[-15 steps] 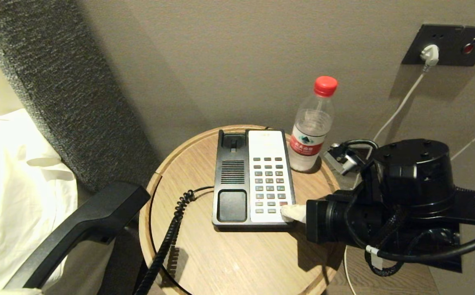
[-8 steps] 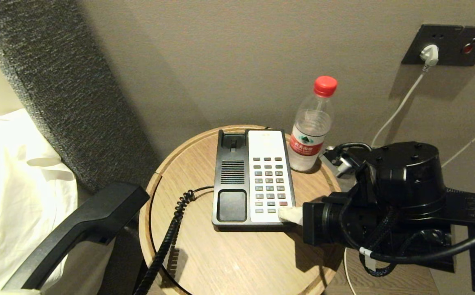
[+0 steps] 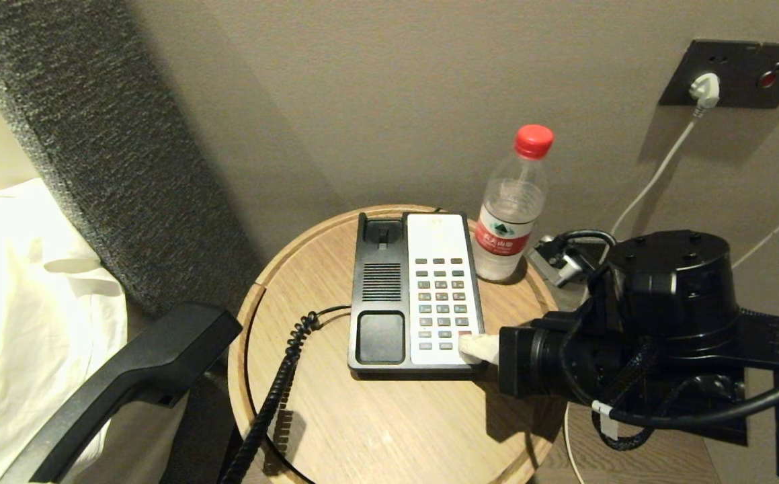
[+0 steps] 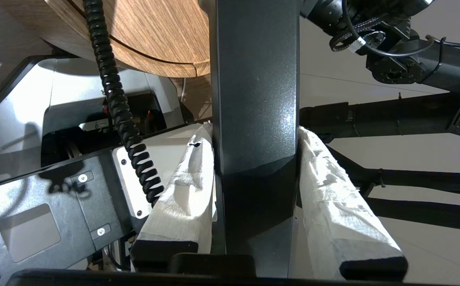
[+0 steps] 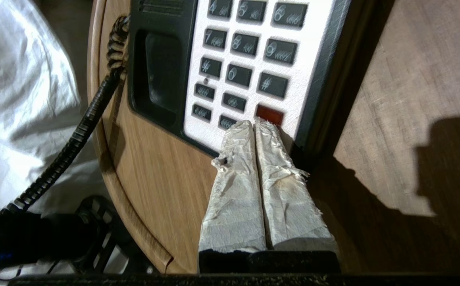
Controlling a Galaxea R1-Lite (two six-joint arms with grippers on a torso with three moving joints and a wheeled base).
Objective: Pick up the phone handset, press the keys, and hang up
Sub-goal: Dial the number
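At the far left, off the round table's left edge and lifted clear of it, the phone handset sits clamped in the left gripper; the left wrist view shows both white-wrapped fingers pressed flat against the handset's sides. Its coiled cord runs up over the table's near-left edge toward the phone base, which lies near the middle of the table with its cradle empty. At the table's back-right edge a water bottle with a red cap stands just beside the base. From the right edge comes the right gripper, fingers pinched together into one blunt tip that rests on the bottom row of the keypad, at the base's near-right corner, close under the red key.

The key-pressing step looks to be in hand: handset up, hang-up not yet done. The next move probably calls for lifting the closed tip clear of the keys without dragging the base, then bringing the handset back over the empty cradle, lined up lengthwise with it and with the cord kept from snagging.

Against the earlier frames little differs: the right arm has shifted only slightly around the same spot on the bottom keys, and the handset has dipped a touch at the left
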